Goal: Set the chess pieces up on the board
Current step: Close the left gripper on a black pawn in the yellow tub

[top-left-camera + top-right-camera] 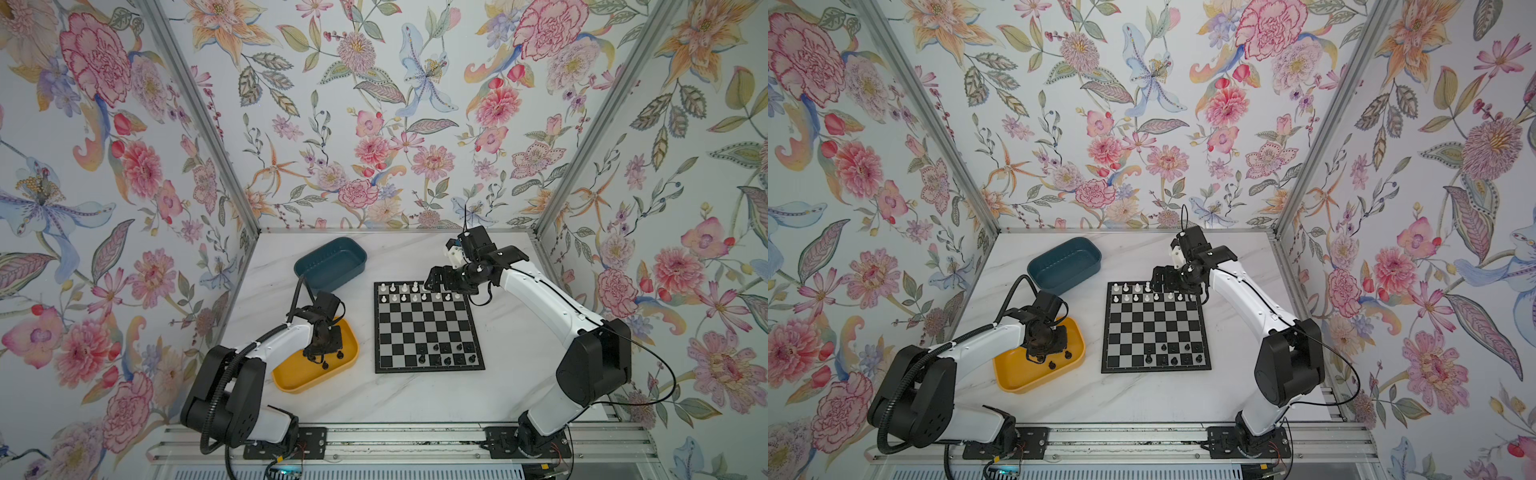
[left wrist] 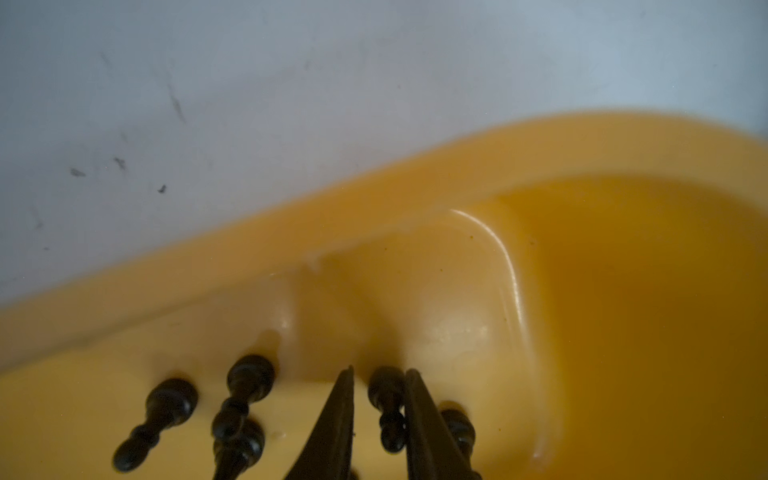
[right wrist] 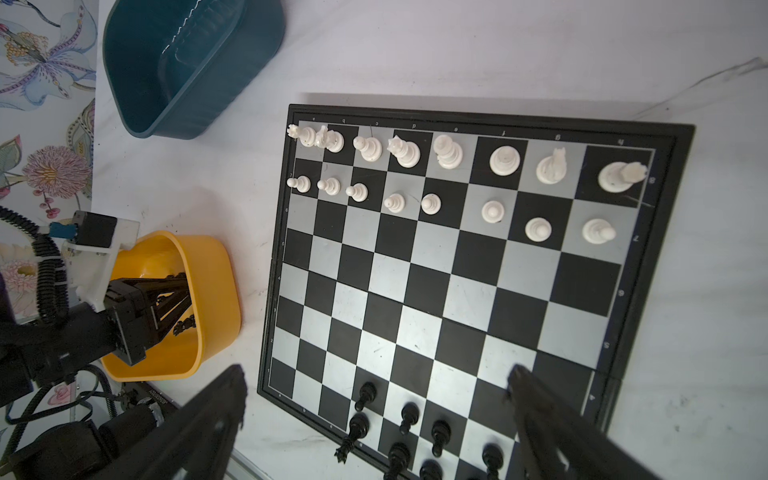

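The board [image 1: 428, 328] [image 1: 1154, 328] [image 3: 415, 291] lies at the table's middle. Several white chess pieces [image 3: 449, 151] fill its two far rows. Several black ones [image 1: 446, 353] [image 3: 409, 411] stand on the near rows. My left gripper [image 1: 316, 357] [image 2: 381, 370] reaches down into the yellow tray [image 1: 291, 380]. Its jaws are narrowly apart round a black pawn [image 2: 388, 399] standing on the tray floor; one finger touches the pawn and a gap shows at the other. My right gripper [image 1: 432, 280] [image 3: 376, 370] hovers wide open over the board's far edge, with nothing in it.
More black pieces [image 2: 166, 407] [image 2: 249, 374] stand in the yellow tray [image 2: 457, 166] beside the fingers. A teal tray [image 1: 332, 262] [image 3: 187, 62] stands at the back left of the board. Floral walls close in three sides of the table.
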